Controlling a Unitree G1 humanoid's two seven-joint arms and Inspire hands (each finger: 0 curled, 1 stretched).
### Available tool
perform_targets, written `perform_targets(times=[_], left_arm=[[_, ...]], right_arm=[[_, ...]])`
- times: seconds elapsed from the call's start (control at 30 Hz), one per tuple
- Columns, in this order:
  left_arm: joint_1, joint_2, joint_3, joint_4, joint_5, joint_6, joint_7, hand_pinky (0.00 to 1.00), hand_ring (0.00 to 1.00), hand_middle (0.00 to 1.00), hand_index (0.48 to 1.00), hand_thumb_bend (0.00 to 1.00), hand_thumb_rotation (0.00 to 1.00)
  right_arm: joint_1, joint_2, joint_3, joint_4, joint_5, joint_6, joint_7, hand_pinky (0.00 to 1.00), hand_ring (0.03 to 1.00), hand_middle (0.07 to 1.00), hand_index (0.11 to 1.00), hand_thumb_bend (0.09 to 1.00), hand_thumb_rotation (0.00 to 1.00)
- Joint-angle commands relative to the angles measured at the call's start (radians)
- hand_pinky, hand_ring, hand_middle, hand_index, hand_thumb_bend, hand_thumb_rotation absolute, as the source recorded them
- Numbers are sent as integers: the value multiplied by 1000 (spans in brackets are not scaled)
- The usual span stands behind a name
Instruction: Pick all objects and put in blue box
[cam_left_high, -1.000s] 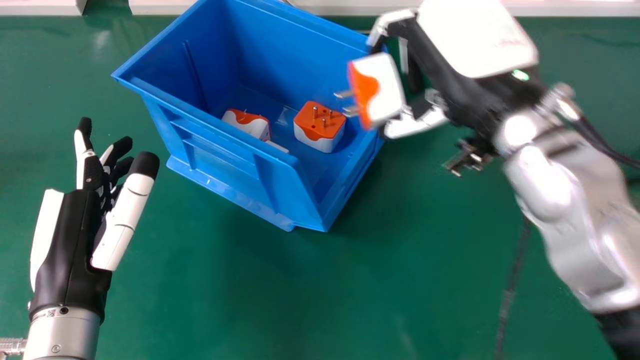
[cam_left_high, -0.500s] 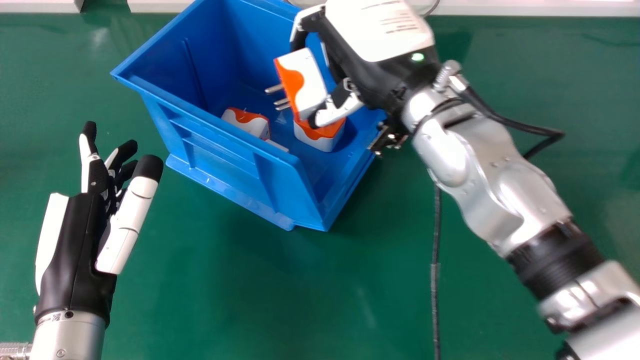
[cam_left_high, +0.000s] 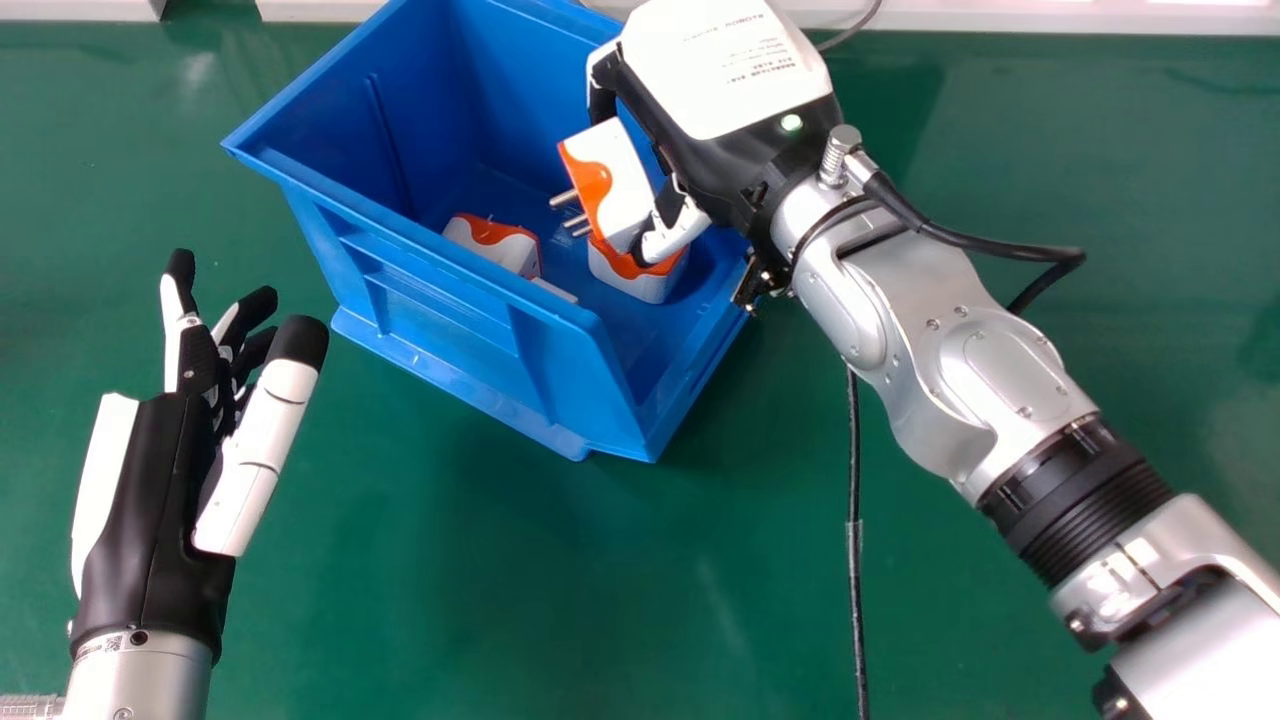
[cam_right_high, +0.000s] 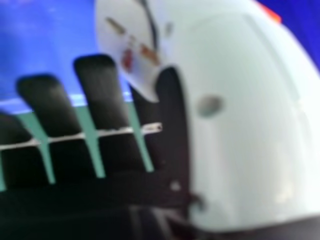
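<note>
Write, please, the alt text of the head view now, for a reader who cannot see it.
The robot's right hand grips a white and orange plug adapter, prongs pointing left, over a blue box. At least two similar adapters lie inside. The open left hand is at the left, above a green table.

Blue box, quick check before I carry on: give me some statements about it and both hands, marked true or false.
1. The right hand grips a plug adapter. True.
2. The held adapter's prongs point straight up. False: they point toward the head view's left.
3. The left hand is outside the blue box. True.
4. The left hand is clenched. False: its fingers are open.
5. At least two more adapters lie in the box. True.
</note>
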Motion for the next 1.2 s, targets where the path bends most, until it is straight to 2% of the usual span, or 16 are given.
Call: perform_targets(times=[0.0,0.33,0.57,0.73,1.03,1.17], left_arm=[[2,0,1,-34,7,-2,4,871,913,937,923,744,904],[-11,0,-2,-23,20,-4,8,868,912,937,922,740,904],[-20,1,-2,-5,19,-9,6,868,912,936,922,740,904],[-34,4,-3,13,21,-14,6,868,912,937,922,743,904],[-56,14,3,57,28,-31,6,867,912,937,922,738,908],[-61,17,5,62,31,-32,6,866,912,937,922,736,909]], right_arm=[[-39,-2,-1,-40,-7,10,-9,1000,1000,1000,1000,639,956],[-24,-15,5,-56,-9,17,-29,1000,1000,1000,1000,654,975],[-1,-23,-5,-82,3,21,-35,1000,1000,1000,1000,690,1000],[35,-29,-21,-116,14,37,-39,1000,1000,1000,1000,695,1000],[278,-67,-101,-413,21,94,-53,1000,1000,1000,1000,581,1000],[443,-57,-145,-580,30,117,-81,1000,1000,1000,1000,538,1000]])
